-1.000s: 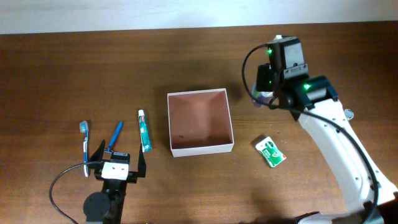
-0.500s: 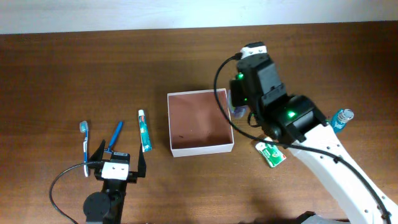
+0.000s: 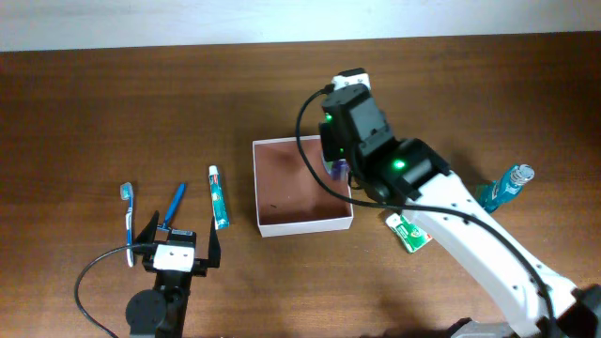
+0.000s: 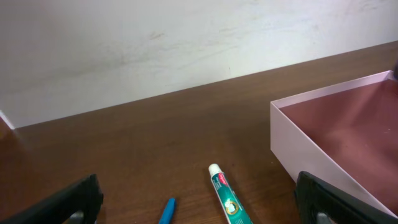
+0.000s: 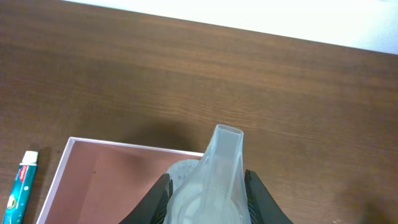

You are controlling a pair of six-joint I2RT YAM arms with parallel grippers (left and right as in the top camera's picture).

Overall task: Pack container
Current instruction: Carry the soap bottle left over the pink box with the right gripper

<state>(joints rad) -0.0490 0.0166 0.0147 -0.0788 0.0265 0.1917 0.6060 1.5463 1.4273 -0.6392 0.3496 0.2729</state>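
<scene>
Hovering at the container's [image 3: 305, 225] right wall, right gripper [image 3: 337, 171] is clamped on a clear bottle [image 5: 214, 168], long axis along its fingers; open floor lies just left; left gripper [image 3: 178, 246] idle, jaws apart, near toothpaste [image 3: 218, 197].

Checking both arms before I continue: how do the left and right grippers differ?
The left gripper is open and empty; the right gripper is shut on a clear bottle. The left sits near the toothpaste; the right hangs over the right side of the container. Both are black and two-fingered.
</scene>
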